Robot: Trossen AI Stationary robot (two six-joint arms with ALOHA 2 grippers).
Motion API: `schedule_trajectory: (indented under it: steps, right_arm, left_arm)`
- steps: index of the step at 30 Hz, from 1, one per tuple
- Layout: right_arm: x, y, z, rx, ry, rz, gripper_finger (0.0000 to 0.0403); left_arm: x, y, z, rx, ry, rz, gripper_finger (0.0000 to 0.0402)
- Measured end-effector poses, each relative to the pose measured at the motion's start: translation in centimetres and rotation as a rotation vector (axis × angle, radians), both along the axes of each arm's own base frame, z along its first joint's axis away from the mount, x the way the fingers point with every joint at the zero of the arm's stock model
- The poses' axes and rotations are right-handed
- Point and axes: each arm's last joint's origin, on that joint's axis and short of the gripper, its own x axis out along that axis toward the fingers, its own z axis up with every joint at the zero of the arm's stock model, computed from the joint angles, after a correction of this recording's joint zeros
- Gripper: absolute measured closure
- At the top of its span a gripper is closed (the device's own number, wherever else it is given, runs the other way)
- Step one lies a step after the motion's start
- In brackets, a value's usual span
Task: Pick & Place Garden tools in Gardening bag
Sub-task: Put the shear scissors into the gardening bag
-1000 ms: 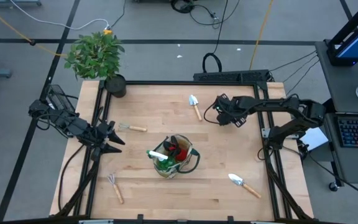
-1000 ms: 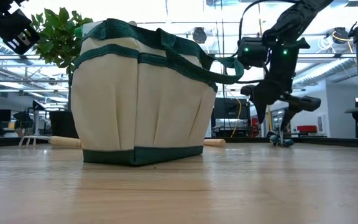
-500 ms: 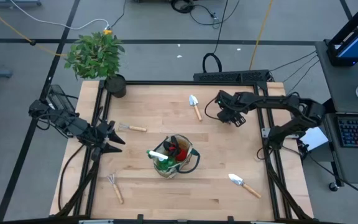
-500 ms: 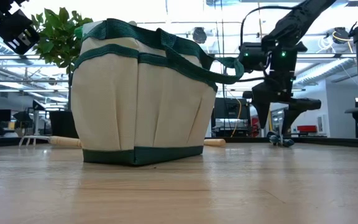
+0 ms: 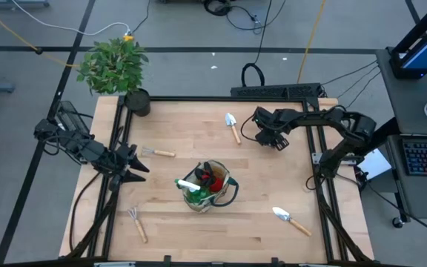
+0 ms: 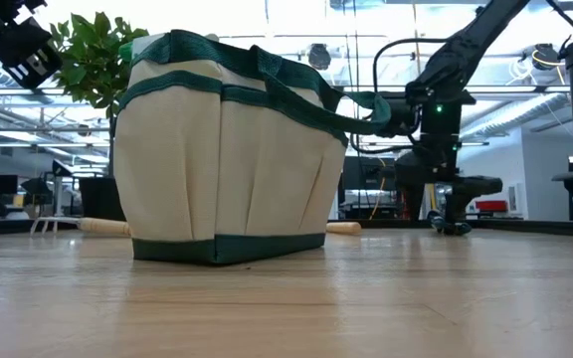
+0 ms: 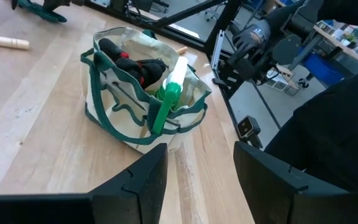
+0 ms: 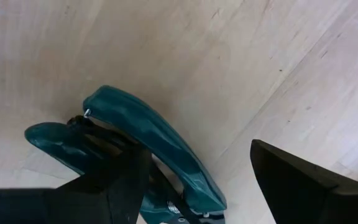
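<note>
Right gripper (image 5: 273,141) over the shears (image 8: 148,155), far right of the bag (image 5: 207,185)

Its jaws are spread, straddling the teal handles on the table; rigid, light and smooth-handled, the shears probably grip best across both handles. Left gripper (image 5: 136,168) waits released, left of the bag

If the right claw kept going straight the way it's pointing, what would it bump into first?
Probably the teal-handled tool lying on the table between the right gripper's open fingers, though depth is unclear.
</note>
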Motion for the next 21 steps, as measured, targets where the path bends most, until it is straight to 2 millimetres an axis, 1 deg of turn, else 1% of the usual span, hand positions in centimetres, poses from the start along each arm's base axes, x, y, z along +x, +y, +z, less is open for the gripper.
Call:
schedule_trajectory:
  steps: [11, 16, 21]
  right_arm:
    - [0.07, 0.13, -0.16, 0.021, -0.009, 0.000, 0.0135]
    - [0.04, 0.15, -0.21, 0.026, -0.021, -0.052, 0.0136]
    - [-0.01, 0.18, -0.27, 0.034, -0.025, -0.085, 0.0152]
  left_arm:
    - [0.00, 0.00, -0.02, -0.002, 0.001, 0.000, 0.0213]
    - [0.00, 0.00, -0.02, -0.002, 0.002, 0.000, 0.0213]
    - [0.00, -0.01, -0.02, 0.002, 0.001, -0.002, 0.0213]
